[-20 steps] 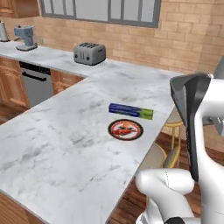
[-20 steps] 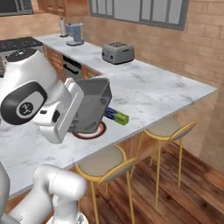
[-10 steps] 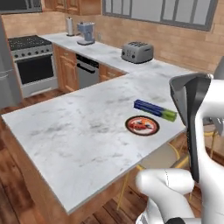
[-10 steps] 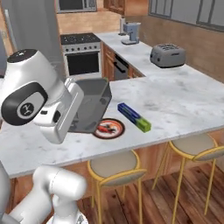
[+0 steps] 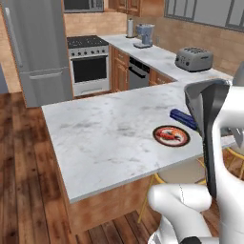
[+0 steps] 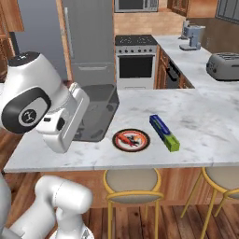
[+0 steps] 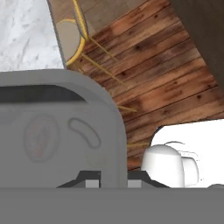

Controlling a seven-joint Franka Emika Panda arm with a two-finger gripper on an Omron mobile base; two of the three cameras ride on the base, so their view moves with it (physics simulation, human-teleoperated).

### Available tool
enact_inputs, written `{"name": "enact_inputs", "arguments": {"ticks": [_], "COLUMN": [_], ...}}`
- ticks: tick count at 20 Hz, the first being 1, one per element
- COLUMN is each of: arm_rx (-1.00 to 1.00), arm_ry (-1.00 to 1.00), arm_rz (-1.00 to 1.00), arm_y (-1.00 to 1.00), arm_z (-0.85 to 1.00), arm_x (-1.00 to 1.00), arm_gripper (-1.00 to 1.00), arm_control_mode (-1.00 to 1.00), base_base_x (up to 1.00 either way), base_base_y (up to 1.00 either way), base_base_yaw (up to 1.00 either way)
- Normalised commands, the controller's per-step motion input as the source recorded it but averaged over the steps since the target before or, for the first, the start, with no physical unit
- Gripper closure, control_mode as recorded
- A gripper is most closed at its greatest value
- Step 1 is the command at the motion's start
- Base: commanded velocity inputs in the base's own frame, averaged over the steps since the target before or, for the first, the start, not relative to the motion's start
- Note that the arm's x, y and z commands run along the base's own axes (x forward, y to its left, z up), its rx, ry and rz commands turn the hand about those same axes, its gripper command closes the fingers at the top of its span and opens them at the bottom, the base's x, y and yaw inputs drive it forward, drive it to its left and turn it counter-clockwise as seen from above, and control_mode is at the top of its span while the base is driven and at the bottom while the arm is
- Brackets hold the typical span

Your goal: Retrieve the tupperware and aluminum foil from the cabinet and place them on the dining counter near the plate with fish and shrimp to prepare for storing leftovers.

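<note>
The tupperware (image 6: 95,117) hangs in the air over the counter's (image 5: 109,138) stool-side edge, clamped by its rim in the closed gripper (image 7: 113,180), tilted up on edge. On the counter near that edge lie the plate (image 6: 131,140) and, just beside it, the foil (image 6: 164,132), apart from each other. Stools (image 6: 132,183) stand under the edge. A toaster (image 5: 193,58) sits on the far counter arm, a coffee maker (image 5: 144,35) beyond it, with the stove (image 5: 88,64) and fridge (image 5: 35,47) against the wall. Since the earlier frames the base has swung around the counter, so the whole scene has shifted; plate and foil keep their places, and the grip is unchanged.
</note>
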Motion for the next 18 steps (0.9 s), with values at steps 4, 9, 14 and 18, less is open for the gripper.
{"name": "enact_inputs", "arguments": {"ticks": [4, 9, 14, 18], "arm_rx": [0.00, 0.00, 0.00, 0.00], "arm_ry": [0.20, 0.27, 0.22, 0.14], "arm_rz": [0.46, 0.55, 0.40, 0.24], "arm_y": [0.09, 0.15, 0.36, 0.38], "arm_z": [-0.55, -0.78, -0.72, -0.81], "arm_x": [0.59, 0.96, 1.00, 1.00], "arm_gripper": [1.00, 1.00, 1.00, 1.00], "arm_control_mode": [-1.00, -1.00, -1.00, -1.00], "base_base_x": [0.20, 0.00, 0.00, 0.00], "base_base_y": [0.03, 0.00, 0.00, 0.00], "base_base_yaw": [0.15, 0.00, 0.00, 0.00]}}
